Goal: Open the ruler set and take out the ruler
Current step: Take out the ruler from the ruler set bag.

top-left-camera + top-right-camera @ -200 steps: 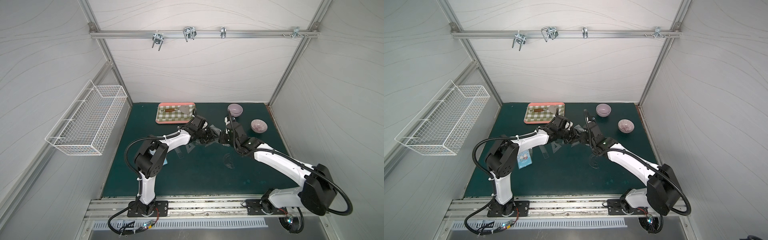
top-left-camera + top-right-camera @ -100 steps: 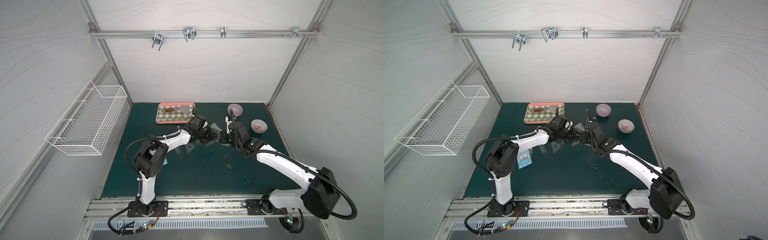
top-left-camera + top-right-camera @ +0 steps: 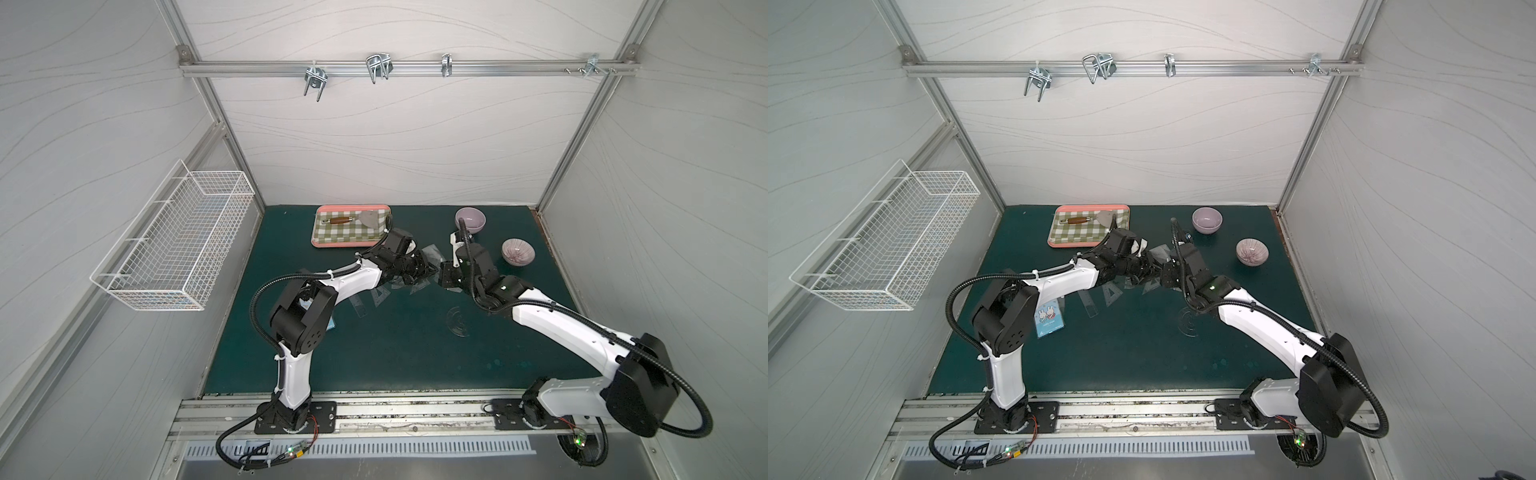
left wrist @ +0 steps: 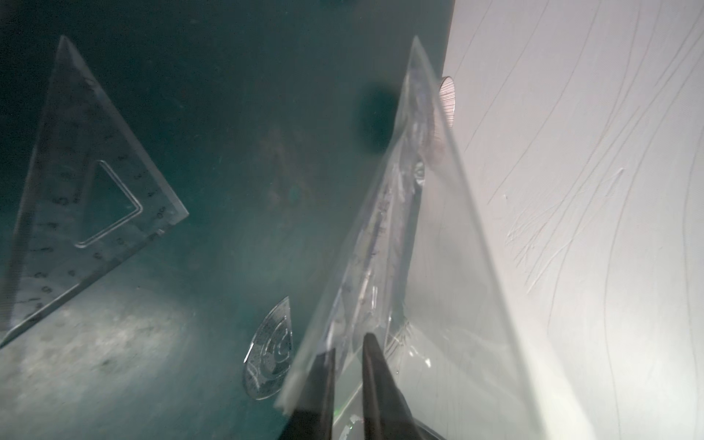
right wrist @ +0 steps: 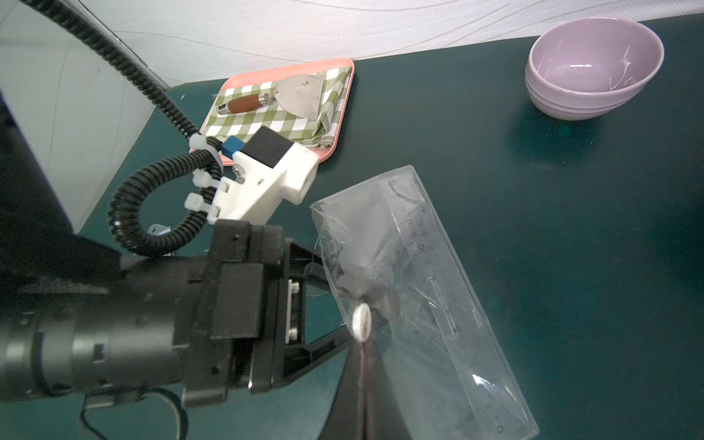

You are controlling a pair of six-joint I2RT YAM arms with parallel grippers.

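The ruler set, a clear plastic pouch (image 5: 457, 362) (image 3: 432, 253) (image 3: 1158, 252), hangs above the green mat between both arms. My right gripper (image 5: 364, 344) (image 3: 442, 274) is shut on its edge, just below the white snap button (image 5: 361, 318). My left gripper (image 4: 348, 344) (image 3: 428, 268) reaches into the pouch mouth. Its fingers stand a narrow gap apart, with clear plastic between them. A marked straight ruler (image 5: 430, 263) (image 4: 371, 247) lies inside the pouch and runs toward those tips. Whether they pinch it is unclear.
A clear triangle (image 4: 57, 213) (image 3: 380, 296) and a protractor (image 4: 270, 350) (image 3: 457, 322) lie loose on the mat under the arms. A pink tray (image 3: 328, 243) with a scraper (image 5: 301, 91) sits at the back. Two purple bowls (image 3: 469, 220) (image 3: 517, 251) stand back right. A printed card (image 3: 1050, 318) lies by the left arm.
The left gripper's jaws have narrowed inside the pouch. The right arm has shifted slightly, still holding the pouch edge.
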